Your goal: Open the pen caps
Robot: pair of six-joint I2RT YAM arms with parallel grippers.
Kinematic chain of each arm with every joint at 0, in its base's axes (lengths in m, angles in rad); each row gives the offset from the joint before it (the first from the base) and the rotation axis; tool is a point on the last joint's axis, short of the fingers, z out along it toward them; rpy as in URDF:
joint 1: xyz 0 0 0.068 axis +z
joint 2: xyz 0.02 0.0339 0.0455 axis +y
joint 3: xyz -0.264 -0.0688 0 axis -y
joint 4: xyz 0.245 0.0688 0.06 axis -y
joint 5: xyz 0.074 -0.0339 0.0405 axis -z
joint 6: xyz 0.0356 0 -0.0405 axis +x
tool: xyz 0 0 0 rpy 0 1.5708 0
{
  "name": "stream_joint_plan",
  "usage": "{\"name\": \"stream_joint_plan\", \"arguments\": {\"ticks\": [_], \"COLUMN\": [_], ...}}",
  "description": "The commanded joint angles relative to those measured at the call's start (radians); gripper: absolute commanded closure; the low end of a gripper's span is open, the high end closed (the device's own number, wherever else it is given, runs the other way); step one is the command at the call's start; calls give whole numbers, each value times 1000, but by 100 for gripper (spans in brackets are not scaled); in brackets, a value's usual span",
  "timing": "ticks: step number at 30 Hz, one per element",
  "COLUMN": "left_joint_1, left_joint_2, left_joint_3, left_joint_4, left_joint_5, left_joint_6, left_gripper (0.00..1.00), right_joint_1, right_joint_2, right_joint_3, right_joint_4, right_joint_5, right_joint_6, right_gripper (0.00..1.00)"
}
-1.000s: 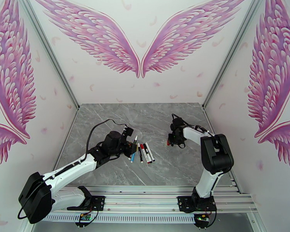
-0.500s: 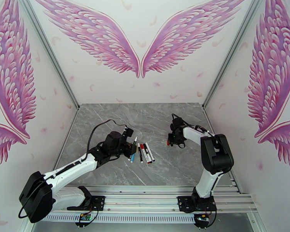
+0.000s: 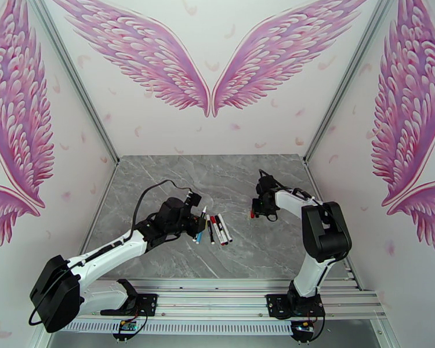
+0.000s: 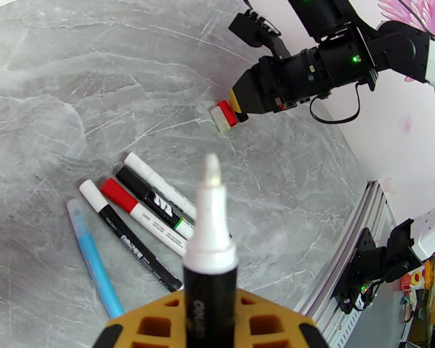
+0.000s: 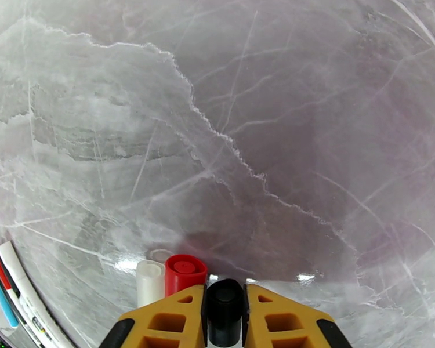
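My left gripper (image 4: 210, 323) is shut on a black-barrelled pen (image 4: 210, 250) whose bare white tip points up, uncapped. Below it, several pens (image 4: 142, 214) lie side by side on the table, a blue one (image 4: 95, 259) at the left. My right gripper (image 5: 224, 313) is shut on a black pen cap (image 5: 224, 301), low over the table. A red cap (image 5: 185, 275) and a white cap (image 5: 149, 281) stand just left of its fingers. In the top view the left gripper (image 3: 197, 219) hovers beside the pen row (image 3: 216, 229), and the right gripper (image 3: 254, 214) is farther right.
The grey marble table (image 3: 240, 250) stretches open between the pen row and the right gripper. An aluminium rail (image 3: 217, 285) runs along the near edge. Frame posts and winged walls close in the sides and back.
The left arm has shifted very slightly with the pen still in its grip. The right gripper has hardly moved beside the red cap.
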Motion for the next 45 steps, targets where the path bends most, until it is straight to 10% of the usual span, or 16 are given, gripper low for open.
{"name": "stream_joint_plan", "arguments": {"ticks": [1,15,25,39,45], "left_joint_1": [-5,-7,10,115,163], "left_joint_2": [3,11,58,263,364], "left_joint_3": [22,22,65,172,230], "left_joint_4": [-5,-21,-146,-212,-231], "left_joint_5": [-14,-45,-273,-429,-445], "left_joint_6": [-5,-8,10,76,118], "left_gripper": [100,100,100,100,100], "right_joint_1": [4,4,10,96,101], "right_joint_2": [-16,-46,-242,-614,-742], "right_joint_3": [13,-1,-111,-303,-368], "right_joint_4": [20,22,82,198,277], "right_joint_5": [-29,-35,-76,-286,-366], "right_joint_6": [24,26,48,68,110], "right_gripper": [75,70,63,3,1]}}
